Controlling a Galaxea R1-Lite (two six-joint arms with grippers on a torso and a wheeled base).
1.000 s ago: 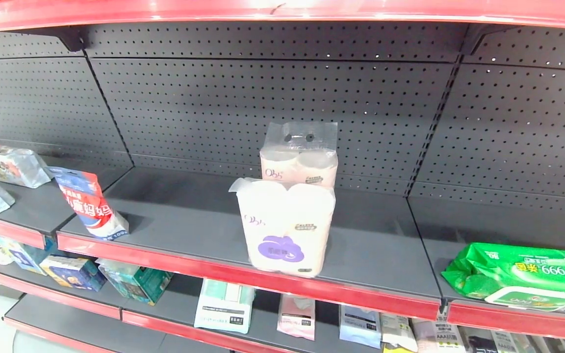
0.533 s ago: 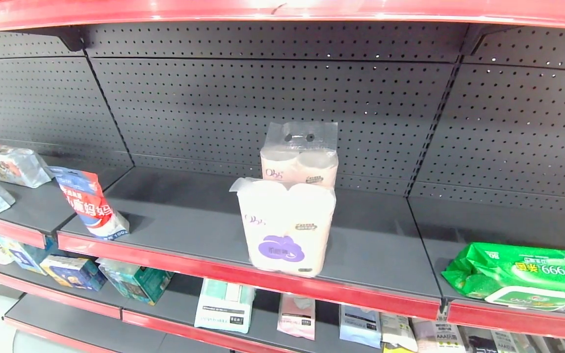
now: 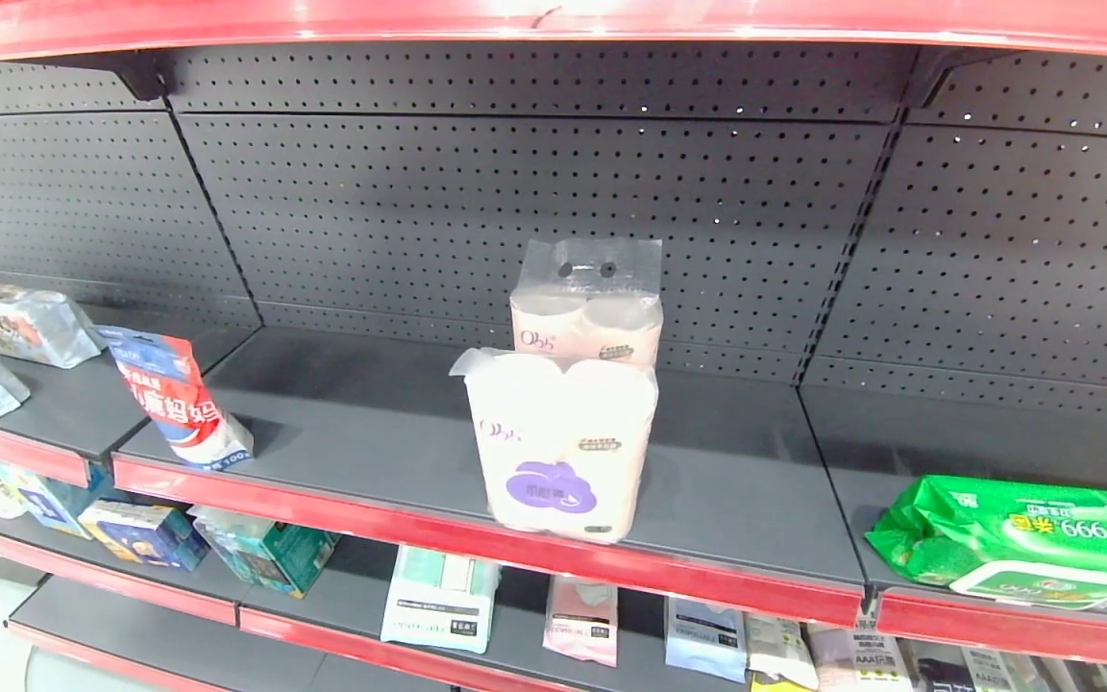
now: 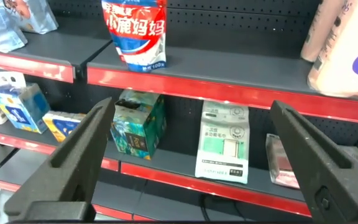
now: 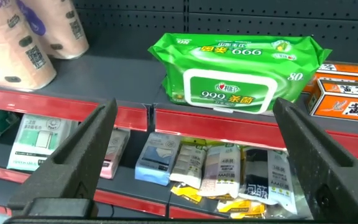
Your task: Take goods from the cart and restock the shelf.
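toilet roll pack (image 3: 561,442), cream with purple label, upright on shelf (image 3: 342,423); left pincer (image 4: 192,104), right pincer (image 5: 194,102) apart.

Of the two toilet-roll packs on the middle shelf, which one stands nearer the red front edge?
The white plastic-wrapped pack with the purple oval mark; the pinkish pack with the clear handle flap stands behind it.

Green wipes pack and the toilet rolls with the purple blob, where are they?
green wipes pack (image 3: 1020,540), head view, middle of its top face.
front toilet roll pack (image 3: 559,444), head view, front face above the purple mark.
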